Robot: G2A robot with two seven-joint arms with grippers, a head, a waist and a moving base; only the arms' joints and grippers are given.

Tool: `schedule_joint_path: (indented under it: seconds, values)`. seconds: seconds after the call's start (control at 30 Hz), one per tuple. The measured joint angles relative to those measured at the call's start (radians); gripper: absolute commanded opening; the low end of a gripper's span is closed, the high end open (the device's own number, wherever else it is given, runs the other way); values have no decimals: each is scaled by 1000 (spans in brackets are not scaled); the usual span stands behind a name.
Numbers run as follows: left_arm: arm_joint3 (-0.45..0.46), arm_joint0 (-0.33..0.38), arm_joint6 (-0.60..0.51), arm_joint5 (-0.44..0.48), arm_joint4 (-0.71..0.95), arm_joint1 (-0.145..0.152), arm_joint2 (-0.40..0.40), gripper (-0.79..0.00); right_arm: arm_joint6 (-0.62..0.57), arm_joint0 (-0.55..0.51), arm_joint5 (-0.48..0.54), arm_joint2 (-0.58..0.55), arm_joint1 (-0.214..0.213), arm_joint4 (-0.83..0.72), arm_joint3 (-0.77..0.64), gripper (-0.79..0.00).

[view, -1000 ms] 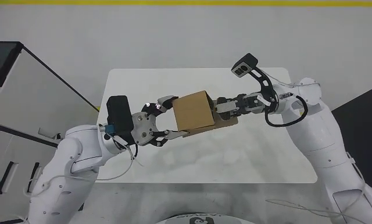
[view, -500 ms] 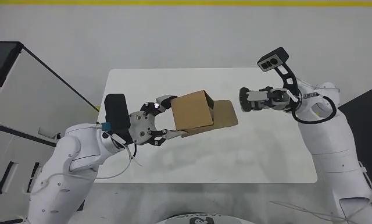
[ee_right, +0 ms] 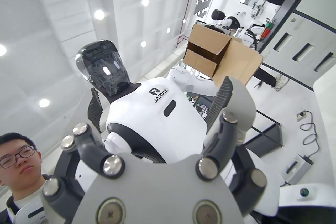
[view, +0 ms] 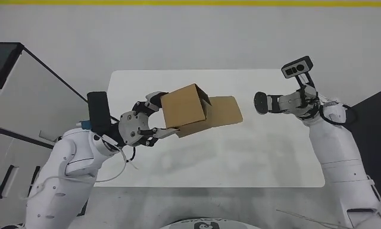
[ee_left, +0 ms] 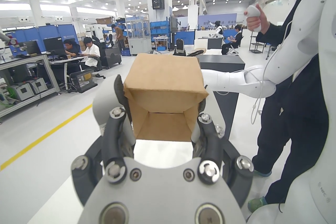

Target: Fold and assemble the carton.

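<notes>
The left gripper (view: 152, 117) clasps the brown carton (view: 186, 107) at its left end, one finger on each side wall, above the white table (view: 268, 163); a long flap juts rightward; well apart, the right gripper (view: 260, 102) gapes wide, holding nothing.

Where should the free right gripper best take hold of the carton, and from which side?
Probably the long flat flap jutting from the open end of the carton: pinch its free edge, coming from the side where the right gripper is. It is a thin sheet pointing that way, and the left gripper clamps the opposite end.
</notes>
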State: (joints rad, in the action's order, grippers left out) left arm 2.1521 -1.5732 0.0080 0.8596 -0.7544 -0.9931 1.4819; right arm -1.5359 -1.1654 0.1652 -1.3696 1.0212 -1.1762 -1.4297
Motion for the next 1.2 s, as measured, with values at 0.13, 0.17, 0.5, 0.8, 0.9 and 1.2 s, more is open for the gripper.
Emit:
schedule_joint_path:
  seconds: [0.13,0.17,0.5,0.8,0.9,1.2]
  values:
    - [1,-2,8,8,9,0,6,-785,0,1,5,21,2,2,24,0]
    - [2,-2,8,8,8,0,6,-785,0,1,5,21,2,2,22,0]
    - [-28,5,64,14,87,-8,-23,-785,-1,11,-22,113,32,-113,106,0]
    - [-53,24,112,47,111,-18,-57,-785,0,71,4,239,69,-166,175,-185]
    - [-57,29,119,49,110,-21,-64,-785,0,91,15,282,81,-167,178,-200]
    - [-65,38,148,51,98,-30,-64,-785,0,135,43,371,99,-148,188,-348]
